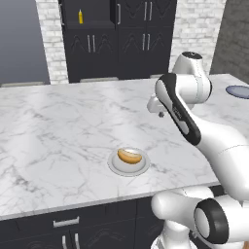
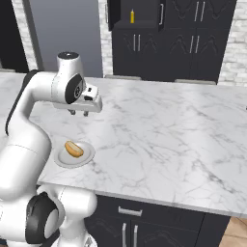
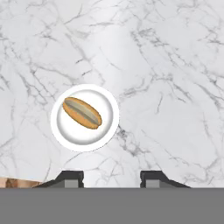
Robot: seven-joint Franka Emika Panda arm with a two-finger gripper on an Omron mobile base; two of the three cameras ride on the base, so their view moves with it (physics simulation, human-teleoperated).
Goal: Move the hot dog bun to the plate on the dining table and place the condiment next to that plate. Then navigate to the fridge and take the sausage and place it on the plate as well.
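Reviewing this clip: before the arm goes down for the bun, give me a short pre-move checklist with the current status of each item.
1. hot dog bun lying inside the small white dish: ok.
2. gripper empty, fingers apart: ok.
3. Gripper centred over the bun: not ok, the bun sits off to one side in the hand view.
4. Marble top around the dish free of obstacles: ok.
5. blue-grey plate in view on the dining table: ok, at its far right edge.

Around the small white dish you have bare marble table on every side; nothing stands near it, and only the bun lies in it.
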